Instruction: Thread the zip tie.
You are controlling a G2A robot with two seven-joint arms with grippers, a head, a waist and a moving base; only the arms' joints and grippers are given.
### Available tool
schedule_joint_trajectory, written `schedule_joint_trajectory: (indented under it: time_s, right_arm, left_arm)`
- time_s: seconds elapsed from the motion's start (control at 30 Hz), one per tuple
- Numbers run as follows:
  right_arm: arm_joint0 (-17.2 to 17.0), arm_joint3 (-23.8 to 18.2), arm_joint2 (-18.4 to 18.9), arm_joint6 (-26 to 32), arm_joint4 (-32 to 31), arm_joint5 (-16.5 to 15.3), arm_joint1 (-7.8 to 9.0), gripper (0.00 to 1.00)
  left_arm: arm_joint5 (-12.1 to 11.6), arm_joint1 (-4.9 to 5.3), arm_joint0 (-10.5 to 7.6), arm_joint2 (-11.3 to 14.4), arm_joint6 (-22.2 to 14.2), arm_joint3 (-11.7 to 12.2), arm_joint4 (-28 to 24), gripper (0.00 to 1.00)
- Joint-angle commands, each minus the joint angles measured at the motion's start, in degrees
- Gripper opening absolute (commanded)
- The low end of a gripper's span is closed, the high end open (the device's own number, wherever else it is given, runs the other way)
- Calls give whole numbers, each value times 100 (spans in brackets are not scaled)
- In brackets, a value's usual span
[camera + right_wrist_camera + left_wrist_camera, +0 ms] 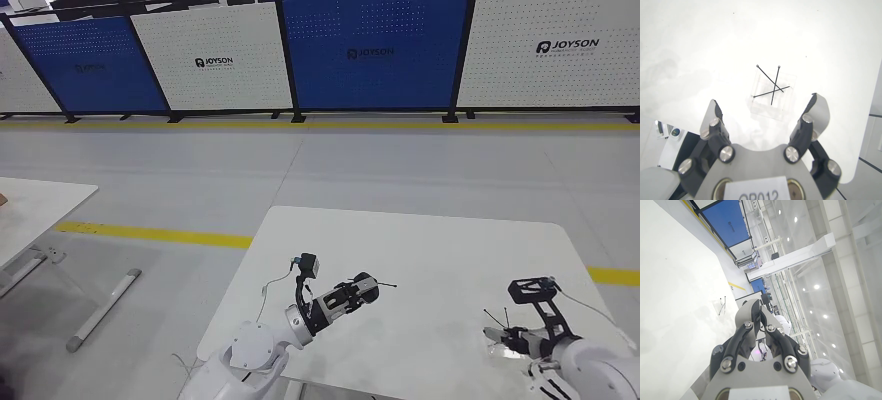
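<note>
Black ties cross on the box just before our wide right gripper, while our left gripper, farther off, pinches one tie.

White table, clear box, zip ties

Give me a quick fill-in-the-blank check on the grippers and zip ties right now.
1. The right gripper, above the clear box, is ___.
2. ___ zip ties lie crossed on that box.
3. The left gripper is ___ on a single zip tie.
Missing words: open; three; shut.
</note>
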Motion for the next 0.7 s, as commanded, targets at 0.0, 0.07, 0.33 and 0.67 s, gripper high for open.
schedule_joint_trajectory:
  time_s: [0.0,0.07,0.33,0.67]
  right_arm:
    - [9,74,5,-60,11,133,-4,100]
    - [53,133,-23,-48,-116,330,-8,100]
    - [205,303,-121,40,27,541,-23,46]
    - [238,248,-134,105,183,444,-13,100]
  left_arm:
    - [0,0,0,0,0,0,0,0]
    - [0,0,0,0,0,0,0,0]
    - [0,0,0,0,0,0,0,0]
    - [0,0,0,0,0,0,0,0]
